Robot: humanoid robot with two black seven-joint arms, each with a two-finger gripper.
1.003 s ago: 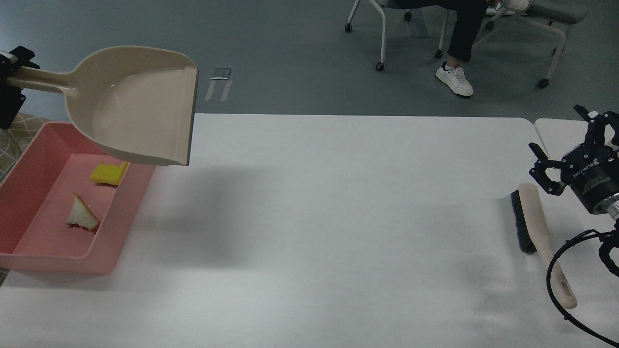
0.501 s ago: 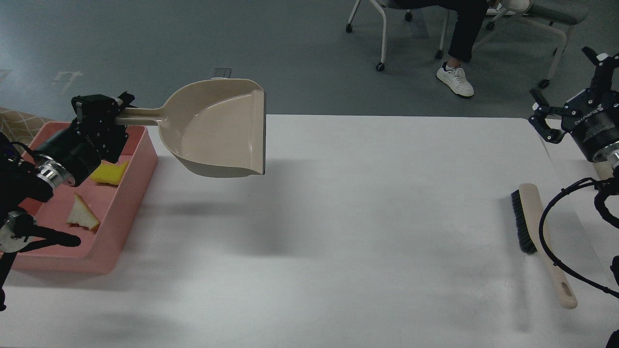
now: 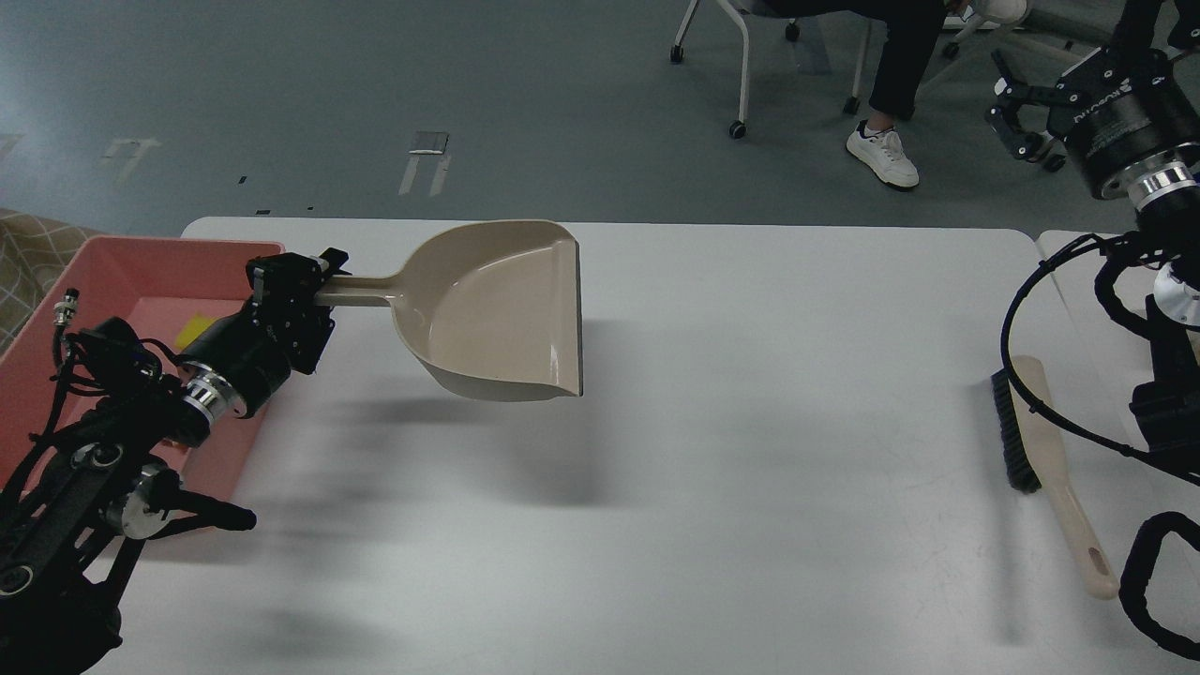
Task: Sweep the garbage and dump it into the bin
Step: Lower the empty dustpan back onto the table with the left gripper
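Observation:
My left gripper [image 3: 317, 286] is shut on the long handle of the beige dustpan [image 3: 502, 314] and holds it well above the table, right of the bin, with its open mouth facing right. The dustpan looks empty. The pink bin [image 3: 141, 258] stands at the table's left edge. A bit of the yellow sponge piece [image 3: 194, 328] shows inside it behind my left arm. The off-white strip is hidden by that arm. My right gripper [image 3: 1064, 42] is open and empty, raised high at the top right, beyond the table's far edge.
The beige black-bristled brush [image 3: 1036, 441] lies flat on the white table [image 3: 750, 450] near its right edge, handle toward me. A seated person's legs and wheeled chairs [image 3: 741, 84] are on the floor beyond the table.
My left arm has carried the dustpan from above the bin rightward and down over the table. My right gripper has risen away from the brush.

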